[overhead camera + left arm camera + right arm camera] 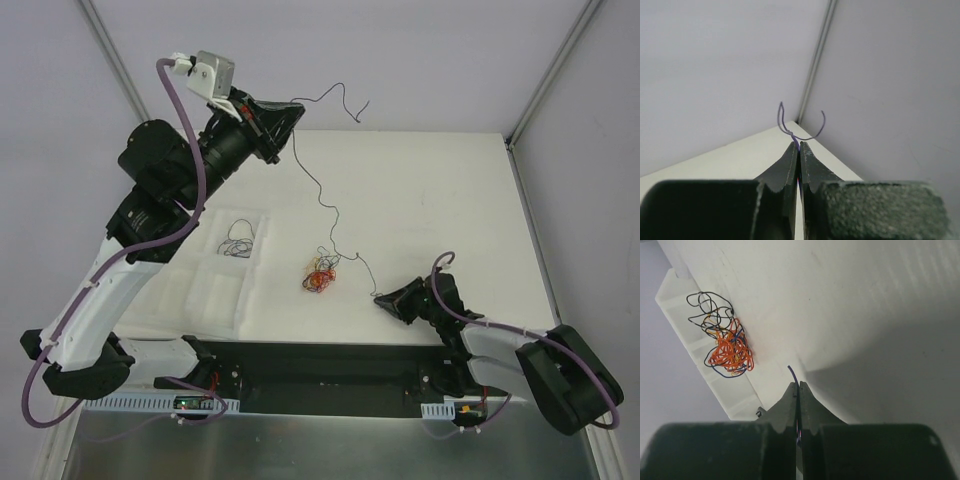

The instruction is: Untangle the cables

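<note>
Although one black wire (238, 240) already lies in the tray (215, 295) left of the knot (320, 276), most cables (729, 347) are tangled there. The left gripper (296, 108), raised up-left of the knot, and the right gripper (379, 297), just right of it, both clamp one purple wire (322, 195), which is probably nearly free.

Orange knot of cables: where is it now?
Top view: orange knot lies centre of the white table, just right of the foam tray, left of the right claw.
</note>
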Robot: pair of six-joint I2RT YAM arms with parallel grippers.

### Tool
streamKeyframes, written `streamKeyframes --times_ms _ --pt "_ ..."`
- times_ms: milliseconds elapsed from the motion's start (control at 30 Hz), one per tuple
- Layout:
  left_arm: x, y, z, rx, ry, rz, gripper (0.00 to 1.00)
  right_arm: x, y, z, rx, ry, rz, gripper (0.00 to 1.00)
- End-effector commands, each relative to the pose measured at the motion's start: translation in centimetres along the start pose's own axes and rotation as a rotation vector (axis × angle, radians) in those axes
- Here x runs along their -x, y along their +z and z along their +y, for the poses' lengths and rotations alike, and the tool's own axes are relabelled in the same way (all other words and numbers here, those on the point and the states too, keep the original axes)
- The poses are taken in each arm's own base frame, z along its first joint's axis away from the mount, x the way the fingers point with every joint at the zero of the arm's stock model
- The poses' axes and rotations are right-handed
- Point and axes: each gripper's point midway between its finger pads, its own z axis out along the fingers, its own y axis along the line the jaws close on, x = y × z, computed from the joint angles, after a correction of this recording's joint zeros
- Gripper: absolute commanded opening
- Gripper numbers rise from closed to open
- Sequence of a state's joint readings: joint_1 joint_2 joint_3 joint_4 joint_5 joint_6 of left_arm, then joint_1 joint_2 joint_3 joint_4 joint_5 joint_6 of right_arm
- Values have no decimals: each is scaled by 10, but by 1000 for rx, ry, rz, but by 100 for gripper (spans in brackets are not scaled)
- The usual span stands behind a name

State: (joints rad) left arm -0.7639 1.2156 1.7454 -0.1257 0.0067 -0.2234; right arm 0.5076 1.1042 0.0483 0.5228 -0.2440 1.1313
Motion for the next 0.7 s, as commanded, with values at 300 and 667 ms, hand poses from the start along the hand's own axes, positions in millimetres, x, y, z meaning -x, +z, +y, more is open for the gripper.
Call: streamKeyframes --times_ms 300,667 --pt "40 -40 82 468 158 -107 0 19 -1 -18 -44 -88 -91 0" --pt "-76 -68 147 737 180 209 0 27 -56 123 116 -632 -194 0"
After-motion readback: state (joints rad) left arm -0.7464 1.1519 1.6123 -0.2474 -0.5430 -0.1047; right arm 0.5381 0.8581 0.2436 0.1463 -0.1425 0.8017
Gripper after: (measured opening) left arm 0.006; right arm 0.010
